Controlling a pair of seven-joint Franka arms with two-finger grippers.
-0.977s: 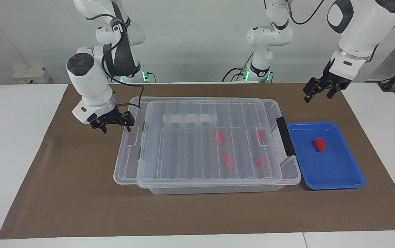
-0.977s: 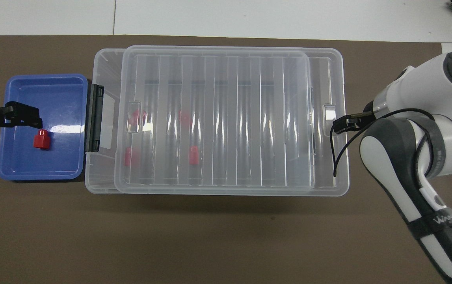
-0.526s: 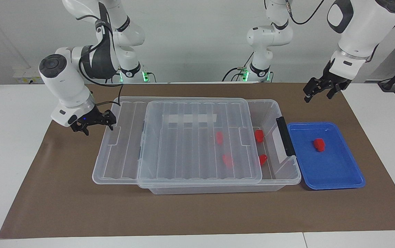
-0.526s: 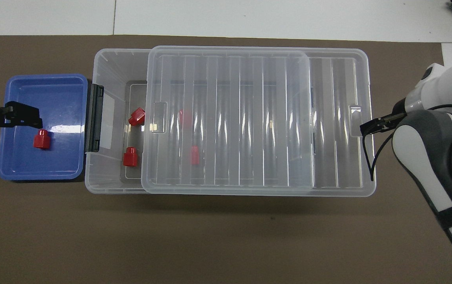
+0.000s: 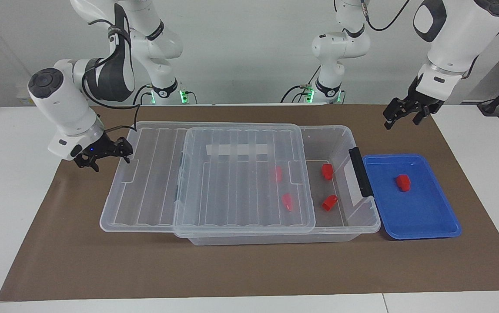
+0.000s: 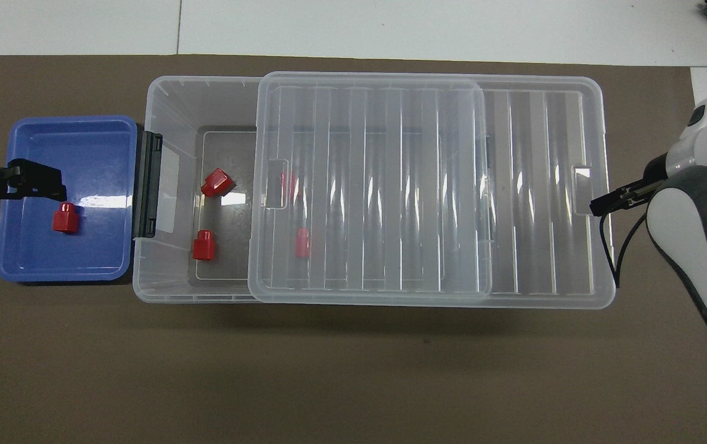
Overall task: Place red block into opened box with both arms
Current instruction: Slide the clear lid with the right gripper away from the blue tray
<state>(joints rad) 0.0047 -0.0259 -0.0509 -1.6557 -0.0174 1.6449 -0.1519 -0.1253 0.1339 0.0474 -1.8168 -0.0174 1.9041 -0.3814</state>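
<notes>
Four red blocks lie inside the clear box; two show plainly at its uncovered end by the black handle, two show through the ribbed lid. That lid overhangs the box toward the right arm's end of the brown mat. At the lid's overhanging edge, the right gripper has its fingers spread; I cannot tell whether they touch the lid. One more red block sits in the blue tray, near its middle. Above the tray's outer edge, the left gripper hangs with fingers apart, holding nothing.
</notes>
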